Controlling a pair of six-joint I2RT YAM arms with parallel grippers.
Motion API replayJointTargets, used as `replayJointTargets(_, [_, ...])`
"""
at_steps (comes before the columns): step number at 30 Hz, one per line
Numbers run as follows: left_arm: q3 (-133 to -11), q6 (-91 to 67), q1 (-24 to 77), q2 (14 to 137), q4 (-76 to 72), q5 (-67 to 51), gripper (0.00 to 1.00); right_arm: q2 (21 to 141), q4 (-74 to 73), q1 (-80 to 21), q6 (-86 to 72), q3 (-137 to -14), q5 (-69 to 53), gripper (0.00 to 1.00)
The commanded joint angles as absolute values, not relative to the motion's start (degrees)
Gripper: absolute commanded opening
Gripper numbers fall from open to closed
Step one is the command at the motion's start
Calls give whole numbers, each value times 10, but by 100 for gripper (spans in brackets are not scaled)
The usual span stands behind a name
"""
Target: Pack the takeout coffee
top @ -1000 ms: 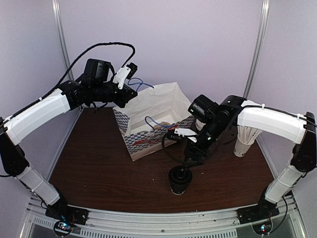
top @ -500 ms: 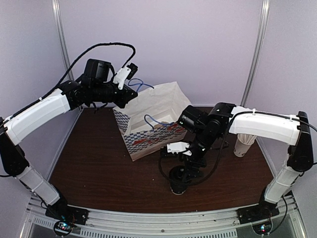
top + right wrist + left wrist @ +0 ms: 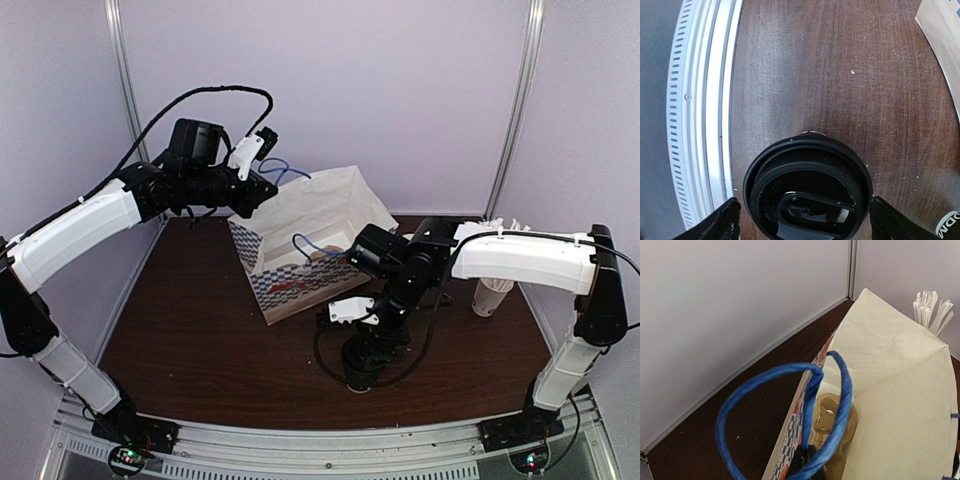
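The takeout coffee (image 3: 807, 190), a black cup with a round black lid, stands on the dark table near the front rail. My right gripper (image 3: 807, 220) is open and reaches down over it, with one fingertip (image 3: 725, 222) on each side of the lid. In the top view the cup (image 3: 358, 378) is mostly hidden under that gripper (image 3: 366, 350). My left gripper (image 3: 262, 140) is shut on the blue handle (image 3: 832, 390) of the white paper bag (image 3: 315, 225) and holds the bag's mouth open. A brown cardboard carrier (image 3: 832, 420) lies inside the bag.
A white cup of paper-wrapped straws (image 3: 492, 292) stands at the right behind the right arm. The metal front rail (image 3: 705, 125) runs close to the coffee. Grey walls enclose the table on three sides.
The right arm has swung left and lowered over the coffee, and its jaws have spread wider around the lid. The left arm and the bag have not moved.
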State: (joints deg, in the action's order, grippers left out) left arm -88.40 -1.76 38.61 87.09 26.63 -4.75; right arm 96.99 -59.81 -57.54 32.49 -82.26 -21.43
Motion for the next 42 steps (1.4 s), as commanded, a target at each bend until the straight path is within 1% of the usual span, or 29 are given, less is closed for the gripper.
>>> replayJointTargets(1, [-879, -12, 383, 854, 239, -51, 0, 977, -582, -586, 323, -813, -179, 87])
replayJointTargets(5, [-874, -14, 383, 853, 236, -50, 0, 976, -575, -598, 325, -805, -156, 85])
replayJointTargets(12, [-866, -15, 383, 851, 232, -52, 0, 979, -576, -607, 325, -801, -143, 85])
replayJointTargets(14, [-865, -16, 383, 850, 230, -52, 0, 979, -576, -607, 323, -801, -142, 83])
replayJointTargets(19, [-864, -15, 383, 850, 229, -51, 0, 977, -577, -607, 321, -803, -142, 72])
replayJointTargets(24, [-865, -15, 383, 850, 229, -52, 0, 973, -588, -607, 319, -813, -133, 69])
replayJointTargets(31, [-877, -6, 383, 851, 242, -66, 0, 915, -669, -607, 320, -905, -149, 67])
replayJointTargets(35, [-889, 13, 383, 849, 253, -120, 0, 872, -701, -601, 322, -968, -157, 66])
replayJointTargets(38, [-904, 16, 383, 855, 270, -157, 0, 851, -722, -585, 331, -1040, -154, 66])
replayJointTargets(42, [-911, 13, 383, 856, 272, -196, 0, 849, -748, -567, 341, -1171, -147, 64])
